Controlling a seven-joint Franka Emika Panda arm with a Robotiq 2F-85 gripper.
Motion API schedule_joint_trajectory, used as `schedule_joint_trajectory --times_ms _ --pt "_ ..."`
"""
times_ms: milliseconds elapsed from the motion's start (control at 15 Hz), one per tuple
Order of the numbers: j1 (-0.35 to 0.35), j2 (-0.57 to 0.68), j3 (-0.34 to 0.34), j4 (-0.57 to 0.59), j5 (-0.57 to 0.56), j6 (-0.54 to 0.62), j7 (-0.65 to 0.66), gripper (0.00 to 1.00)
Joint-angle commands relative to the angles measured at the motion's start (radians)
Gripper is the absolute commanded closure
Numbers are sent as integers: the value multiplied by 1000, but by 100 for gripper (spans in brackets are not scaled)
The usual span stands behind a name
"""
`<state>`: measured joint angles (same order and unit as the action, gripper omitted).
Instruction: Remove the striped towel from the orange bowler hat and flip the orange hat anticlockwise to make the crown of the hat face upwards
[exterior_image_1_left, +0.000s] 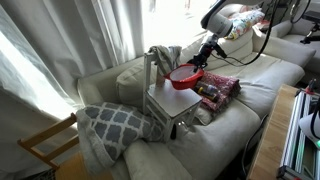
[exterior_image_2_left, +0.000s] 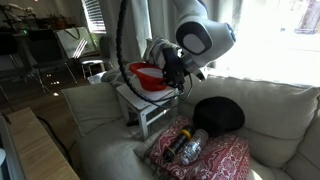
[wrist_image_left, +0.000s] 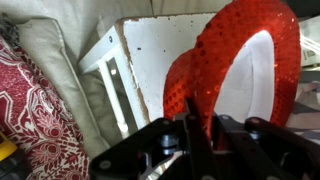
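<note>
At the bottom edge of my wrist view, the claw (wrist_image_left: 197, 125) is clamped shut on the brim of the orange bowler hat (wrist_image_left: 235, 75). Its black fingers (wrist_image_left: 178, 140) pinch the sequinned rim between them. The hat stands tilted on edge with its pale inside turned toward the wrist camera. It hangs above the top of the small white bench (wrist_image_left: 150, 50), and I cannot tell whether its lower rim touches that top.

Beside the bench, the red patterned fabric (wrist_image_left: 30, 100) lies on the sofa (exterior_image_1_left: 250, 110), which also carries the bench. The striped towel (exterior_image_1_left: 163, 54) is off the hat, draped over the upright back of the bench. I see it only in an exterior view; the wrist camera misses it.

A grey-and-white lattice cushion (exterior_image_1_left: 112, 122) shows in an exterior view, on the sofa near the bench. A black rounded thing (exterior_image_2_left: 218, 115) on the seat shows in an exterior view, near the fabric. On that fabric lies a dark bottle-like object (exterior_image_2_left: 190, 147); any print on it is too small for me to read.
</note>
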<state>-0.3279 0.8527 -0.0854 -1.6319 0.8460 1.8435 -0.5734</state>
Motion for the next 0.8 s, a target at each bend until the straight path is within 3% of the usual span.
schedule_joint_trajectory --times_ms 0,667,733 --pt "75 -146 -33 -88 -174 6 125 98" --pt "220 -322 -20 -209 -692 28 376 98" --pt "167 -270 12 -140 -620 1 339 98"
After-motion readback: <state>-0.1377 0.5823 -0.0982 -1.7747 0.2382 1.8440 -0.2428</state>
